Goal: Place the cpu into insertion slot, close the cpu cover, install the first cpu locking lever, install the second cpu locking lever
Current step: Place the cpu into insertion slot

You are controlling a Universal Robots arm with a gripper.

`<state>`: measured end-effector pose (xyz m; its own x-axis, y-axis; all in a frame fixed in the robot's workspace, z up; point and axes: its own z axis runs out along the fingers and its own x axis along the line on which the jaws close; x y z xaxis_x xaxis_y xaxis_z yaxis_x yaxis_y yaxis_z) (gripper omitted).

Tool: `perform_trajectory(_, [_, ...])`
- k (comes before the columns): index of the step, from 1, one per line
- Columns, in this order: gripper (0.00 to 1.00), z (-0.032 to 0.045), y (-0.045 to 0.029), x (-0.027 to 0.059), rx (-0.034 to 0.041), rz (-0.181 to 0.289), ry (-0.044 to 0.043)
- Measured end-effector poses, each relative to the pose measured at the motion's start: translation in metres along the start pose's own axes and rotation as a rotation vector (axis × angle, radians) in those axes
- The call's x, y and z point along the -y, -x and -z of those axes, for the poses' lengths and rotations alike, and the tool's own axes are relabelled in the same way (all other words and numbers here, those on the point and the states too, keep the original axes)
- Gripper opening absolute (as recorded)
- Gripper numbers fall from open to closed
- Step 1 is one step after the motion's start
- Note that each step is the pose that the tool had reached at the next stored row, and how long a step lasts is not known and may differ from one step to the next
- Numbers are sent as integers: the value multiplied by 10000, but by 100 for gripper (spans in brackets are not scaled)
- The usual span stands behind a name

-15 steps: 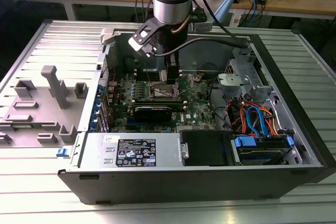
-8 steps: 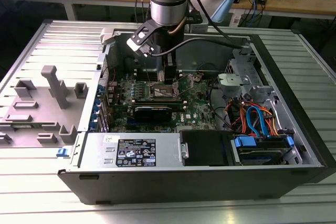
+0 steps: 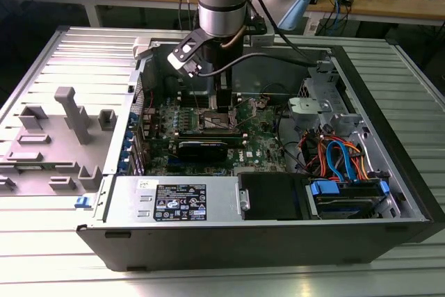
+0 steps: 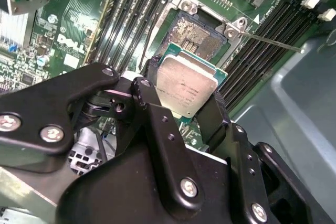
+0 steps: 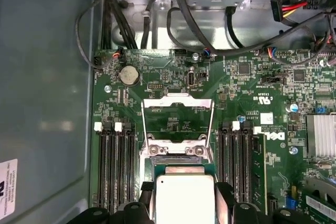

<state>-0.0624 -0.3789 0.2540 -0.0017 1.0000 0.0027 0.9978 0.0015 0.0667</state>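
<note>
Gripper (image 4: 182,90) is closed on opposite edges of the cpu (image 5: 184,198), which is held just above the uncovered insertion slot (image 4: 197,32); the cpu cover (image 5: 177,103) is swung open beside it.

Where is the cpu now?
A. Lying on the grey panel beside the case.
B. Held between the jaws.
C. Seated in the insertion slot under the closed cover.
B: the cpu is clamped between the jaws, and the insertion slot lies bare beyond it.
</note>
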Motion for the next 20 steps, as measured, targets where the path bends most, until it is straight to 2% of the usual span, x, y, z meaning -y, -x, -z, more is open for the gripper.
perform_trajectory(8, [54,-166,-35,86,4,20,16])
perform_trajectory(12, [54,-238,-46,93,4,26,16])
perform_trajectory(20, [54,-367,-87,101,58,25,15])
